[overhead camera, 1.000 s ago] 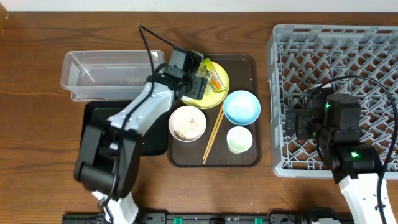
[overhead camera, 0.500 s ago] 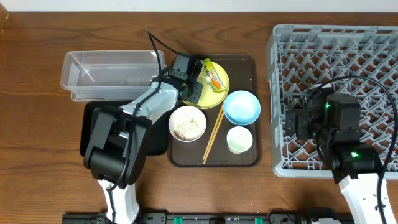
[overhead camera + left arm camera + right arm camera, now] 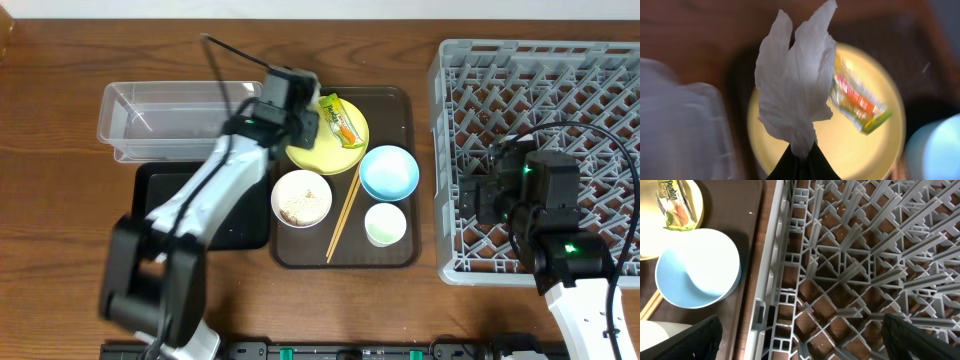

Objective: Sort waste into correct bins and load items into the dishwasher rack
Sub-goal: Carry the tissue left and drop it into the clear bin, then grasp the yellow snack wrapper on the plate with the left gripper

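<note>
Overhead view of a wooden counter with two robot arms. The left fingers are closed on one end of a crumpled white paper. The paper fans out from them in front of the left side of a yellow plate. Everything behind the paper is blurred.

A green-and-orange wrapper lies on the plate, towards its right side, apart from the paper. The plate sits at the back of a brown tray.

Also on the brown tray are these things:
- A blue bowl, empty, just right of the plate.
- A white bowl in front of the plate, with rice in it.
- A pale cup in front of the blue bowl.
- Chopsticks lying slantwise between the white bowl and the cup.

To the left of the brown tray stands a clear container. A black tray lies just in front of it, partly hidden under the left arm.

At the right of the counter is the grey rack, and nothing shows among the pegs in view. The right fingers are over its left part. In the wrist view they are spread wide apart and hold nothing.
</note>
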You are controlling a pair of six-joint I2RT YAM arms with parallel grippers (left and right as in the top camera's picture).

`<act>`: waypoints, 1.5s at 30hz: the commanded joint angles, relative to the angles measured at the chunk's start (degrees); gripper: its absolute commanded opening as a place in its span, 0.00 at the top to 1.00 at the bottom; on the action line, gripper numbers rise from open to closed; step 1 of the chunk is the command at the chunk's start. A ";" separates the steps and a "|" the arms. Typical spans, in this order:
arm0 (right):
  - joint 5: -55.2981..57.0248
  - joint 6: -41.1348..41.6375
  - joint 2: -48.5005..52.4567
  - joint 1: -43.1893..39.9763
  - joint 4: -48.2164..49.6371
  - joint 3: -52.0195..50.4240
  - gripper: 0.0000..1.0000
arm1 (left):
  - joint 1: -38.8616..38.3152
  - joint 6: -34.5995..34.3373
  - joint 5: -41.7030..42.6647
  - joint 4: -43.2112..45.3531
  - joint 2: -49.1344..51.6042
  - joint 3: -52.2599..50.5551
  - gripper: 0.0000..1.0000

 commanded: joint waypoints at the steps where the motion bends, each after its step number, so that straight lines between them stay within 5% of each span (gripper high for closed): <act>1: 0.09 0.76 0.00 0.26 0.02 1.16 0.01 | 4.83 -10.10 -1.36 -1.55 -3.76 0.85 0.94; 8: 0.07 0.79 0.00 0.26 0.00 1.16 0.01 | 13.90 -25.81 -2.21 -5.22 -2.62 0.83 0.88; 11: 0.07 0.79 0.00 0.26 0.00 1.16 0.02 | 15.65 -28.06 -2.14 -5.42 -1.97 0.83 0.49; 21: 0.07 0.79 0.00 0.26 0.04 1.16 0.01 | 12.04 -18.32 10.73 4.48 -3.37 0.85 0.15; 26: 0.04 0.79 0.00 0.26 0.04 1.16 0.01 | 5.57 -11.98 9.05 4.44 -2.36 1.07 0.11; 45: 0.04 0.79 0.00 0.26 0.04 1.16 0.01 | -5.22 -17.20 3.06 12.07 17.77 6.69 0.09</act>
